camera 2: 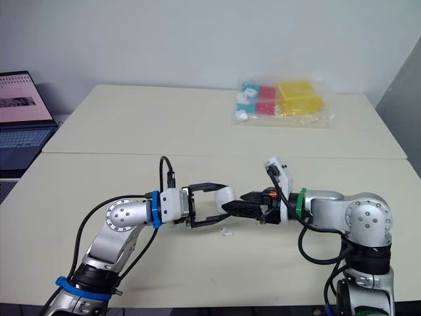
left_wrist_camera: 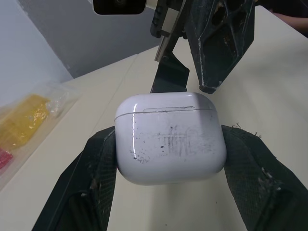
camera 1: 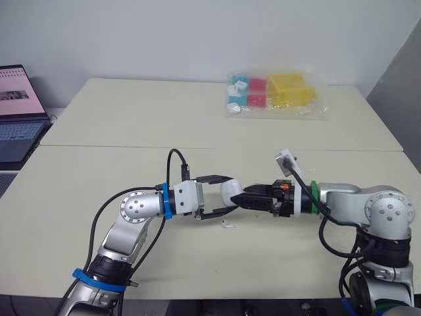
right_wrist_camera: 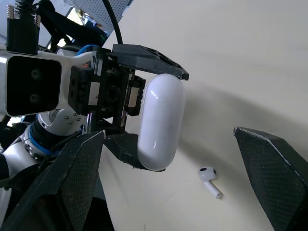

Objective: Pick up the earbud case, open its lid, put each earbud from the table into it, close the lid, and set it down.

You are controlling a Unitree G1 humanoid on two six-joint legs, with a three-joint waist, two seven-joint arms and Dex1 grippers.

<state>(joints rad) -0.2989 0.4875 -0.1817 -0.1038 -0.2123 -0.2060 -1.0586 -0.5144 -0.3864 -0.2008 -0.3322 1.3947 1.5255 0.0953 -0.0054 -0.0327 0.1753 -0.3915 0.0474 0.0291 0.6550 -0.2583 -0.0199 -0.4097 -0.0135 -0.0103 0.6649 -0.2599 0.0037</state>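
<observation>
The white earbud case [left_wrist_camera: 171, 139] is held above the table, lid closed, with my left gripper [camera 1: 230, 194] shut on its two sides. My right gripper [camera 1: 244, 197] faces it from the right, its black fingers [right_wrist_camera: 79, 187] open and their tips just short of the case [right_wrist_camera: 161, 120]. One white earbud [camera 1: 227, 224] lies on the table right below the case, also seen as a small earbud [right_wrist_camera: 210, 181] between the right gripper's fingers.
A clear plastic bag of coloured blocks [camera 1: 276, 92] lies a little right of centre on the back table. An open laptop [camera 1: 16, 112] stands at the far left. A seam [camera 1: 99, 146] runs between the two beige tables.
</observation>
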